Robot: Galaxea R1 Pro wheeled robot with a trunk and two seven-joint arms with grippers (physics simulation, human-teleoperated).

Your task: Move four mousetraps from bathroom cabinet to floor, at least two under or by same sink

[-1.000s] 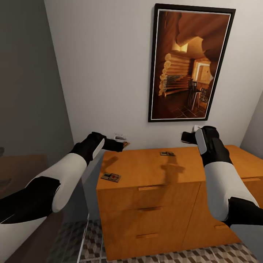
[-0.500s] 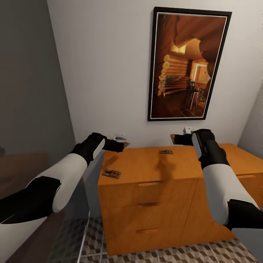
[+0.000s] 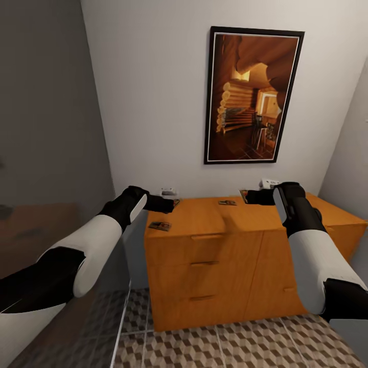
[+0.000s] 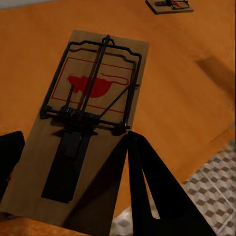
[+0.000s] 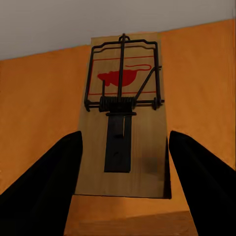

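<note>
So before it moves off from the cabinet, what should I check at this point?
1. Left gripper shut on left trap: ok, the trap sits between its fingers.
2. Right gripper shut on right trap: ok, fingers at both long edges.
3. Right trap lifted off the cabinet: ok, head view shows it against the wall.
4. Other two traps accounted for: ok, front trap and back trap lie on the cabinet top.
5. Same patterned floor for all four: not ok, none is down yet.
6. Way to the sink: cannot tell.
</note>
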